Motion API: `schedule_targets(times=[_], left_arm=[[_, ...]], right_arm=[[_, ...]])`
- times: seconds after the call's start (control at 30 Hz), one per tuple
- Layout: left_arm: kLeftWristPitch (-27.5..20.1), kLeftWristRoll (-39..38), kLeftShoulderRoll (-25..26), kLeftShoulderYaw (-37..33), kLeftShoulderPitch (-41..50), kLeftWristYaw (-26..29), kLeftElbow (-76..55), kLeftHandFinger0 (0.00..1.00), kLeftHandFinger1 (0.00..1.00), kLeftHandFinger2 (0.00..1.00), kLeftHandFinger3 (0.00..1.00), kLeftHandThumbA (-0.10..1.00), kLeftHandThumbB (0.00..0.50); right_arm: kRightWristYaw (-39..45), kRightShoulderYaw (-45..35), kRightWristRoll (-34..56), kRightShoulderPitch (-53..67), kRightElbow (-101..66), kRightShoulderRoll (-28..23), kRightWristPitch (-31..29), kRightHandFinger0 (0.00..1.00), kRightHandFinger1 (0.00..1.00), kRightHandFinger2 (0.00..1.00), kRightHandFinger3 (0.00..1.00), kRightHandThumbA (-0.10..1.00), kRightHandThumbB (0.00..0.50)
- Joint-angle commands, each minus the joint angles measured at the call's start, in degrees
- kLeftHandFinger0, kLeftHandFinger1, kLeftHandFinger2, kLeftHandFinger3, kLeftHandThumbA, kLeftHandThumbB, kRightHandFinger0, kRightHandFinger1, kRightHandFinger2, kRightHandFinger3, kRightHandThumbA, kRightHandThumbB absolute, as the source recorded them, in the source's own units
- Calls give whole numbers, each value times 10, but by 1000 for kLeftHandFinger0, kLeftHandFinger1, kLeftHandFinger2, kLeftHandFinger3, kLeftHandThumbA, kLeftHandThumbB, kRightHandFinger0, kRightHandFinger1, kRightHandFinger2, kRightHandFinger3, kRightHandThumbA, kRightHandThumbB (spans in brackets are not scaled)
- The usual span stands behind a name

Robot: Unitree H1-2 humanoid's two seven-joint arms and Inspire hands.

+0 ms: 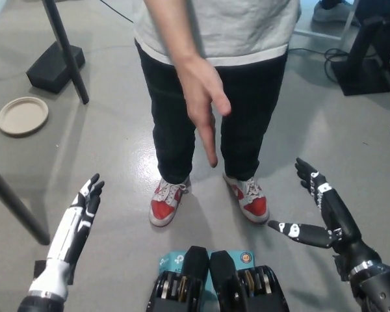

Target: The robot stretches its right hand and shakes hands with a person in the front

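Spread and empty, right hand is seen near-right of the person's hand, offered far-left, fingers pointing down.

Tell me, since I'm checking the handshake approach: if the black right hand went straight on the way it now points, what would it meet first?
Probably nothing soon: the open right hand points up-picture, past the person's hand, which hangs farther left. Depth is unclear.

The top edge is cutting off the person above the right hand, and the white left hand is perhaps hiding its fingers edge-on.
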Motion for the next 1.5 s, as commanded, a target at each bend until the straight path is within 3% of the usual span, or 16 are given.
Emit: schedule_targets(times=[0.0, 0.1, 0.23, 0.43, 0.6, 0.77, 0.83, 1.13, 1.3, 1.4, 1.47], left_arm=[[-59, 7, -7, 0, 17, 21, -8, 1000, 1000, 1000, 1000, 1000, 54], [-71, 3, -10, 1, 24, 20, -2, 1000, 1000, 1000, 1000, 1000, 82], [-80, 9, -11, 1, 25, 23, 7, 1000, 1000, 1000, 1000, 1000, 102], [-89, 16, -12, 2, 23, 27, 15, 1000, 1000, 1000, 1000, 1000, 67], [-96, 7, -15, 4, 19, 26, 20, 1000, 1000, 1000, 1000, 1000, 83], [-91, 13, -17, 4, 16, 27, 21, 1000, 1000, 1000, 1000, 1000, 94], [-86, 15, -16, 5, 16, 29, 18, 1000, 1000, 1000, 1000, 1000, 127], [-79, 18, -16, 4, 15, 27, 10, 1000, 1000, 1000, 1000, 1000, 126], [-79, 23, -16, 6, 15, 30, 5, 1000, 1000, 1000, 1000, 1000, 118], [-71, 19, -17, 8, 14, 28, 0, 1000, 1000, 1000, 1000, 1000, 127], [-69, 22, -16, 8, 12, 28, -2, 1000, 1000, 1000, 1000, 1000, 125]], right_arm=[[14, -13, 62, 3, -64, 15, 12, 1000, 1000, 1000, 1000, 1000, 222], [6, -10, 54, 4, -120, 23, 45, 1000, 1000, 1000, 1000, 1000, 253], [0, -6, 49, -9, -174, 32, 74, 1000, 1000, 1000, 1000, 1000, 241], [-7, 6, 20, -73, -226, 41, 138, 1000, 1000, 1000, 1000, 1000, 304], [-15, 21, -11, -156, -198, 54, 174, 1000, 1000, 1000, 1000, 1000, 317], [-28, 41, -60, -211, -131, 54, 177, 1000, 1000, 1000, 1000, 1000, 349], [-31, 42, -60, -233, -93, 59, 172, 1000, 1000, 1000, 1000, 1000, 349], [-47, 43, -77, -316, 55, 76, 166, 1000, 1000, 1000, 1000, 1000, 353], [-53, 32, -63, -348, 142, 85, 142, 1000, 1000, 1000, 1000, 1000, 312], [-57, 27, -59, -363, 171, 87, 135, 1000, 1000, 1000, 1000, 1000, 352], [-57, 27, -59, -369, 170, 89, 138, 1000, 1000, 1000, 1000, 1000, 349]])
